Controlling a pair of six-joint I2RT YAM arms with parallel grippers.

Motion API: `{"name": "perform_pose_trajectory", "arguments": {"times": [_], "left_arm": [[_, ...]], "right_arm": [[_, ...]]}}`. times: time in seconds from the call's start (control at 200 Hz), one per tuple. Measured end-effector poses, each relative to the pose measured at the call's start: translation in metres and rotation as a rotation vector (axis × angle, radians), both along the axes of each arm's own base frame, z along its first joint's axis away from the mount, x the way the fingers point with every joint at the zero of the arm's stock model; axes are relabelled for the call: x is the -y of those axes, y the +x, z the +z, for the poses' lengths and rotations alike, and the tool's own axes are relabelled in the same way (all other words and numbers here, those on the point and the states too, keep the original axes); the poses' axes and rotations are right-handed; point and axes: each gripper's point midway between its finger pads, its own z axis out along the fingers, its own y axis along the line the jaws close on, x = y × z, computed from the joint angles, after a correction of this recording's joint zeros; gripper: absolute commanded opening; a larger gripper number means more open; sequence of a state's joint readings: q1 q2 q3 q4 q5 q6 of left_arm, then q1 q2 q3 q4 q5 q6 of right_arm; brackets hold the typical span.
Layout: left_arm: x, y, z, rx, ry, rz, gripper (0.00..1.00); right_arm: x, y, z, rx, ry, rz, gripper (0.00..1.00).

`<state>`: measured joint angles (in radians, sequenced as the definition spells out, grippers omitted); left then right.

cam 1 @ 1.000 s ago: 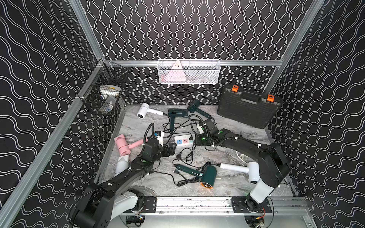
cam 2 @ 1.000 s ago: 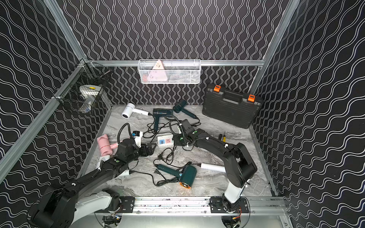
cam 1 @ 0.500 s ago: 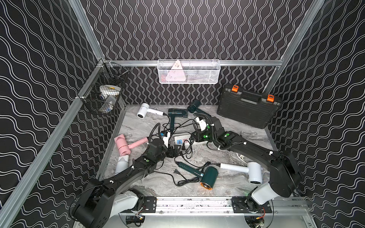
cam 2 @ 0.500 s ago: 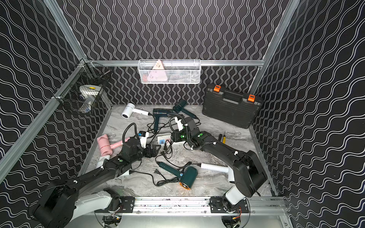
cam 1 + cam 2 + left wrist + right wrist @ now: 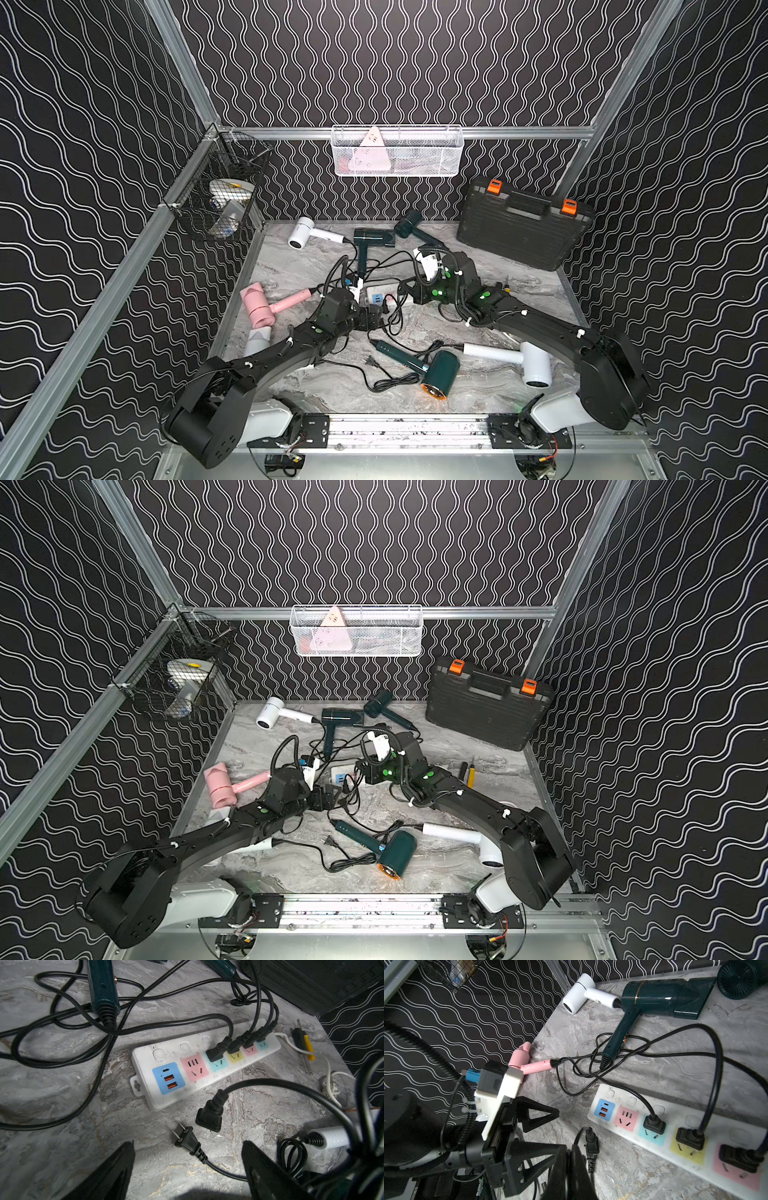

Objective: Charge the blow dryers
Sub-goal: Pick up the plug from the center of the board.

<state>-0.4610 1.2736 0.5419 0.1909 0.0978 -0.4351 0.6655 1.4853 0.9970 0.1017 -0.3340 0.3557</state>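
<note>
Open left gripper (image 5: 187, 1145) faces the loose black two-pin plug (image 5: 188, 1141) on the grey marbled desk (image 5: 62, 1084); closing skewed could flick it away. Closed right gripper (image 5: 571, 1151) crowds just right.

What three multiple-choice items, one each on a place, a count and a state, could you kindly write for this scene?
1. Where does the pink blow dryer lie?
A) by the table edge on the left arm's side
B) in the white wire basket
C) on the toolcase

2. How many plugs sit in the power strip?
A) one
B) four
C) six

3. The pink socket beside the blue USB block is:
A) empty
B) holding a plug
C) under a dryer

Key:
1 A, it lies there in both top views.
2 B, the left wrist view shows four black plugs in a row.
3 A, its slots are bare.
</note>
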Motion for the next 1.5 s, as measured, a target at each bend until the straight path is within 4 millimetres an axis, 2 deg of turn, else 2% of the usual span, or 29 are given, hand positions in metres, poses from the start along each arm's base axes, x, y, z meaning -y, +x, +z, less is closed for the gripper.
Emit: {"name": "perform_pose_trajectory", "arguments": {"times": [0.18,0.485,0.936,1.456,1.501], "left_arm": [[0.010,-0.002,-0.007,-0.036,-0.028,-0.052,0.78],[0.023,0.003,-0.010,-0.078,-0.094,-0.122,0.57],[0.028,0.009,-0.014,-0.119,-0.136,-0.159,0.51],[0.037,0.007,-0.014,-0.137,-0.165,-0.214,0.23],[0.037,0.007,-0.014,-0.138,-0.165,-0.214,0.18]], "right_arm": [[-0.004,-0.006,0.006,0.010,0.027,0.041,0.00],[-0.006,-0.013,0.009,0.019,0.038,0.082,0.00],[-0.010,-0.018,0.010,0.009,0.053,0.137,0.00],[-0.014,-0.022,0.011,0.009,0.057,0.180,0.00],[-0.014,-0.022,0.011,0.008,0.056,0.180,0.00]]}}
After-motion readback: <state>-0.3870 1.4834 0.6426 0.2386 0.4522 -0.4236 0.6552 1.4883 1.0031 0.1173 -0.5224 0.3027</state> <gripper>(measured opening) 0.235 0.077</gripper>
